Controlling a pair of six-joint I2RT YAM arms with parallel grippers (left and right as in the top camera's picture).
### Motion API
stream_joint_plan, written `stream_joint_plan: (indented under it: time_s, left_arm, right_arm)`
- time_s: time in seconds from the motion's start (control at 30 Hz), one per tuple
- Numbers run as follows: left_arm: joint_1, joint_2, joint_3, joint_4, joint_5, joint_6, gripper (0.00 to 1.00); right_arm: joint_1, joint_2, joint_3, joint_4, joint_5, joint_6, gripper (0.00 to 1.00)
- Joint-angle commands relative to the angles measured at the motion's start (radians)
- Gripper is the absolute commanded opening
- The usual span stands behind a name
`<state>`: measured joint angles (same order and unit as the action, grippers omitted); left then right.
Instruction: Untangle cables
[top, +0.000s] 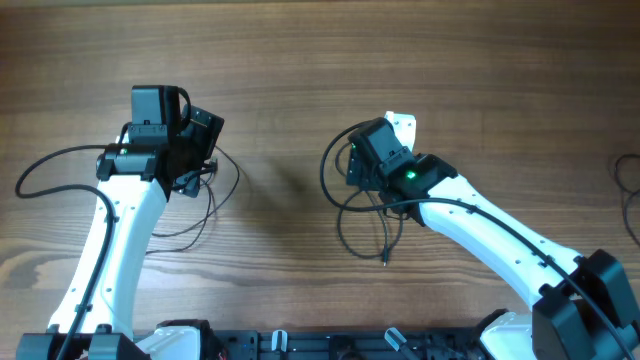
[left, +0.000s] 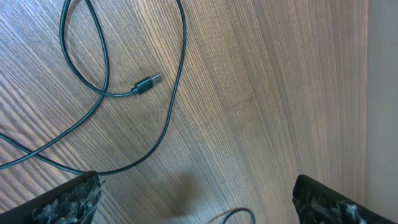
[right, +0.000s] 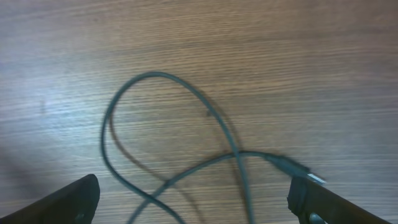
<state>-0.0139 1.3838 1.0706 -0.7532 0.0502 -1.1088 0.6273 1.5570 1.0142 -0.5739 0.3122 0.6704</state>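
Observation:
A thin black cable (top: 222, 200) lies in loose loops on the wooden table by my left gripper (top: 203, 155). In the left wrist view its loops (left: 176, 93) and USB plug (left: 148, 83) lie ahead of the open, empty left gripper (left: 199, 202). A second black cable (top: 345, 225) loops under my right gripper (top: 352, 168), with its plug end (top: 385, 259) toward the front. In the right wrist view this cable (right: 155, 78) crosses itself, and its plug (right: 297, 168) lies just by the right finger of the open right gripper (right: 199, 202), which holds nothing.
A white part of the right gripper shows just behind the right wrist. Another dark cable (top: 630, 190) curls at the table's right edge. The left arm's own black supply cable (top: 45, 165) arcs out to the left.

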Motion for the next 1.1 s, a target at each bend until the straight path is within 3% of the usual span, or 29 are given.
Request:
stream_joint_plan:
  time_s: [0.0, 0.37, 0.47, 0.73, 0.93, 1.07]
  left_arm:
    - [-0.002, 0.011, -0.006, 0.0, -0.003, 0.001, 1.0]
    - [-0.002, 0.011, -0.006, 0.0, -0.003, 0.001, 1.0]
    - [-0.002, 0.011, -0.006, 0.0, -0.003, 0.001, 1.0]
    - [-0.002, 0.011, -0.006, 0.0, -0.003, 0.001, 1.0]
    - [-0.002, 0.011, -0.006, 0.0, -0.003, 0.001, 1.0]
    - [-0.002, 0.011, -0.006, 0.0, -0.003, 0.001, 1.0]
  right_arm:
    - [-0.019, -0.012, 0.005, -0.003, -0.103, 0.07, 1.0]
    - [-0.027, -0.184, 0.005, -0.27, -0.153, 0.074, 1.0]
    - [-0.027, -0.231, 0.005, -0.308, -0.158, 0.15, 1.0]
    - [-0.026, -0.291, 0.005, -0.305, -0.156, 0.171, 1.0]
    - [-0.026, -0.281, 0.005, -0.209, -0.183, 0.17, 1.0]
    - [-0.027, -0.261, 0.005, -0.194, -0.105, 0.167, 1.0]
